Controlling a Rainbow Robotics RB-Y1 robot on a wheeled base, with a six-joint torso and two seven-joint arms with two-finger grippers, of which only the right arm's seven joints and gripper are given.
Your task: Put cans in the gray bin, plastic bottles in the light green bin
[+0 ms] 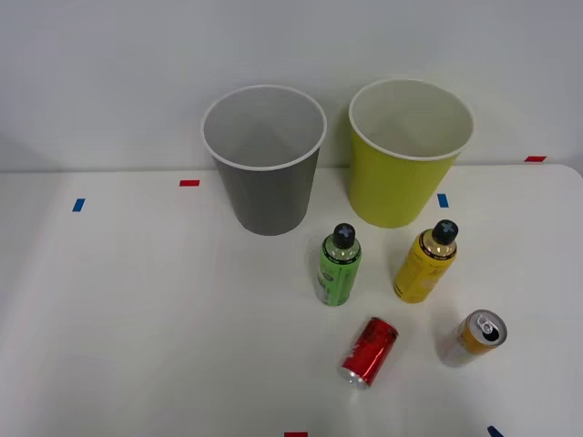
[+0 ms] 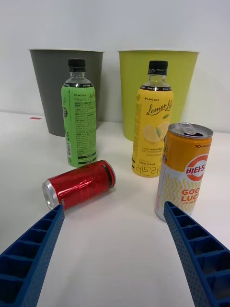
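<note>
My hand is partly open and empty, low over the surface. The red can lies on its side just ahead, the orange can upright beside it. I'd straddle one can squarely before closing, clear of the bottles.

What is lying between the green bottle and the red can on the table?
Nothing. In the front view, bare white table separates the upright green bottle from the red can, which lies on its side. In the right wrist view the can hides the gap.
</note>
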